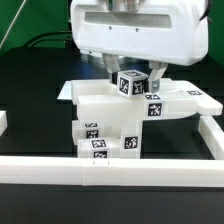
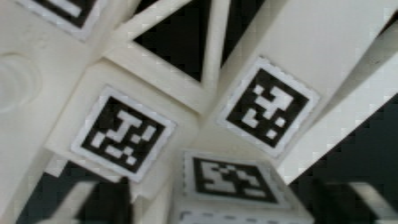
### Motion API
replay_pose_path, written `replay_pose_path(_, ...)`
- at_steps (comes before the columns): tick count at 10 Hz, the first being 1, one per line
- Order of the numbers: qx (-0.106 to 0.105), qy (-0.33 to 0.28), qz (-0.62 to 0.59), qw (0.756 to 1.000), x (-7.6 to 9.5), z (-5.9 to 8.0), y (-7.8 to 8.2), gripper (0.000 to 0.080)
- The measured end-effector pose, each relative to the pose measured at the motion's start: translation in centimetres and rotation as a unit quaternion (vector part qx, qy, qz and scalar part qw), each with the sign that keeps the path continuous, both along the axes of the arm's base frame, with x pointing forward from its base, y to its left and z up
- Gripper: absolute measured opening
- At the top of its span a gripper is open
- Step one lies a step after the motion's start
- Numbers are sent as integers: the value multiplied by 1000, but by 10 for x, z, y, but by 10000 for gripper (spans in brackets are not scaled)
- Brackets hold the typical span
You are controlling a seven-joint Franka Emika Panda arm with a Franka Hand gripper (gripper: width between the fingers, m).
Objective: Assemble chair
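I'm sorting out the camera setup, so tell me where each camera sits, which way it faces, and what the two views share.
Exterior view: off the arm, looking slightly down over a white rail at the chair parts; the tool hangs in from above.
Wrist view: on the wrist, facing close onto the tagged chair parts; the gripper's fingers show blurred at the bottom edge.
Shared: the tagged white chair parts and the gripper's fingers.

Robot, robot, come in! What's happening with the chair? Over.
Gripper low, straddling tagged top piece, grip unclear. Chair partly built. White rail runs in front.
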State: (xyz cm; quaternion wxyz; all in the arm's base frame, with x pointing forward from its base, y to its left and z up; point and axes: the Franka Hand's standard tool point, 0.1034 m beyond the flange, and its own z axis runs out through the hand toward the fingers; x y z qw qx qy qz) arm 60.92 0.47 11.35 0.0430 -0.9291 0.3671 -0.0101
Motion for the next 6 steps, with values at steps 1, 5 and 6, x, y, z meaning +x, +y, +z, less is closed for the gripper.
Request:
replay_pose_path(1,-4,-4,53,999,0,0,0,619)
replay_pose_path(5,-26,-12,254,967,0,-1,-3,648)
replay_pose_path(6,-30,-14,298,954,2,-1,-3,649)
